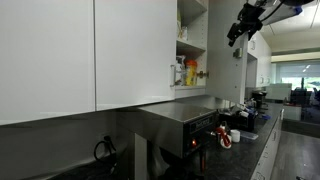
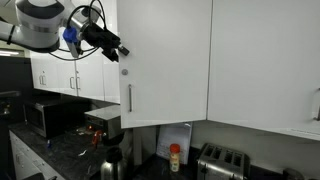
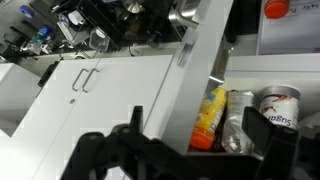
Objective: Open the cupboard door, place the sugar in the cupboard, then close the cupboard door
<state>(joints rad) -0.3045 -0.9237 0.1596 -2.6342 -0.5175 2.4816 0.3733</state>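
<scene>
The cupboard (image 1: 196, 40) stands open, with yellow and red packages (image 1: 190, 72) on its white shelf. The cupboard door (image 2: 165, 60) is swung out, and its silver bar handle (image 2: 129, 98) is near the free left edge. In the wrist view I look into the cupboard (image 3: 262, 68). A silver foil packet stands on the shelf between a yellow bottle (image 3: 207, 115) and a white-topped tin (image 3: 280, 103). My gripper (image 3: 200, 152) is open and empty, in front of that shelf. It hangs high beside the door's edge in both exterior views (image 1: 238, 30) (image 2: 112, 46).
A neighbouring white door (image 1: 135, 50) is shut beside the opening. Below on the dark counter are a steel oven (image 1: 175, 125), a kettle (image 2: 110, 165), a toaster (image 2: 220, 160) and a red-capped spice jar (image 2: 174, 158). More white cupboards (image 2: 70, 75) line the wall.
</scene>
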